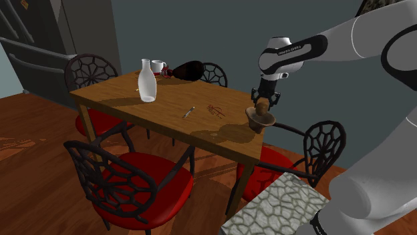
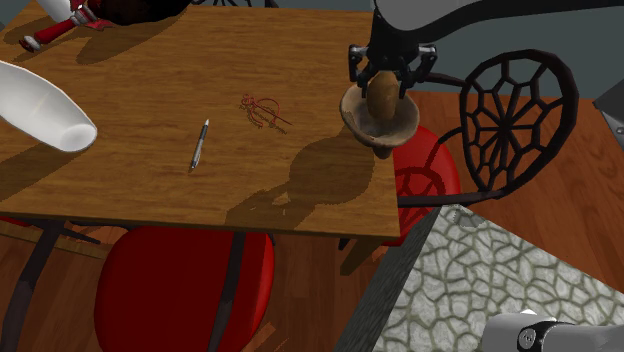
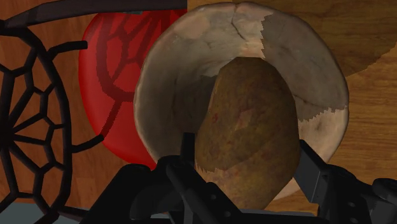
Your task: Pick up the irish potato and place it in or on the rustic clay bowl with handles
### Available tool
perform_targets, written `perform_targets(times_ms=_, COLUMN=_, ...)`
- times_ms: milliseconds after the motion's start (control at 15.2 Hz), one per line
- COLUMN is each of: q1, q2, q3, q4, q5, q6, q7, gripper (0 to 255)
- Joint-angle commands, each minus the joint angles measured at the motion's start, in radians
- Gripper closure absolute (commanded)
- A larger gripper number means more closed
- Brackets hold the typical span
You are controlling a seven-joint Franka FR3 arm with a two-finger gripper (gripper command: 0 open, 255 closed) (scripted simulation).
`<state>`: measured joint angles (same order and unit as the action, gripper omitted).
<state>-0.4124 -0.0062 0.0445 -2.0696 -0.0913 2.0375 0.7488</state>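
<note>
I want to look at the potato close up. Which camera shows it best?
The wrist view: the potato looks big and close, brown skin plain, clasped by the tool over the bowl. The shoulder view shows it tiny under the tool. The second exterior view shows it from above, partly hidden by the tool.

Cut off at second exterior view's left edge: white bottle (image 2: 42, 113). Too small to identify: red scrap (image 2: 262, 110). Hidden under potato (image 3: 248, 127): bowl (image 3: 172, 83) floor.

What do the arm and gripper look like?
The arm is white, with smooth rounded shells, dark joints and a dark wrist band bearing small white lettering. The gripper is all black, with two fingers; no cables show.
</note>
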Motion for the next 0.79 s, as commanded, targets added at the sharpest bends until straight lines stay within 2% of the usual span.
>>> perform_targets(times_ms=0, q1=0.0, q2=0.0, q3=0.0, q4=0.0, q5=0.0, q6=0.001, q7=0.0, gripper=255)
perform_targets(times_ms=132, q1=0.0, q2=0.0, q3=0.0, q4=0.0, q5=0.0, q6=0.001, q7=0.0, gripper=255)
perform_targets(times_ms=198, q1=0.0, q2=0.0, q3=0.0, q4=0.0, q5=0.0, q6=0.001, q7=0.0, gripper=0)
perform_targets(times_ms=528, q1=0.0, q2=0.0, q3=0.0, q4=0.0, q5=0.0, q6=0.001, q7=0.0, gripper=0)
perform_targets(times_ms=726, q1=0.004, q2=-0.025, q3=0.004, q4=0.073, q5=0.005, q6=-0.098, q7=-0.003, gripper=0)
